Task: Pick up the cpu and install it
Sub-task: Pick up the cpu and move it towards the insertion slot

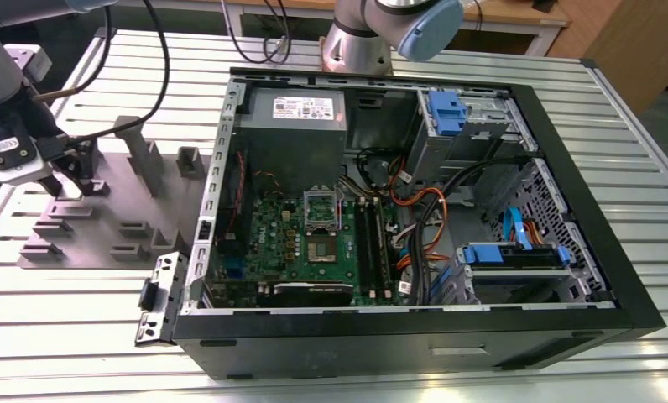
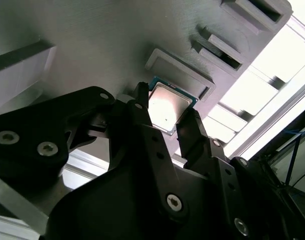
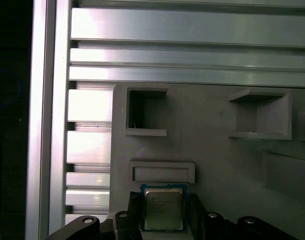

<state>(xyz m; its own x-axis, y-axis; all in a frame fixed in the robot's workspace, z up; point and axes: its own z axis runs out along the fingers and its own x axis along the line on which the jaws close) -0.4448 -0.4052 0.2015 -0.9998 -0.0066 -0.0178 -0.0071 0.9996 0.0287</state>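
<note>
Fingers [image 2: 138, 109] of the hand [image 2: 166, 117] pinch the cpu [image 3: 164, 207] by opposite edges, likely sparing its contacts, at the grey fixture [image 1: 110, 214] on the exterior view's left.

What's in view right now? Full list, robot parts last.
cpu: one, silver-grey, on the fixture tray
fixture tray: one, grey, on the table at the exterior view's left
computer case: one, black, open, mid-table
motherboard: one, green, inside the case
power supply: one, grey with white label, inside the case
drive brackets: two, blue, inside the case
table: one, slatted aluminium
arms: two, grey, one with its base behind the case, one at the exterior view's left
pincer: one, black, at the cpu
</note>
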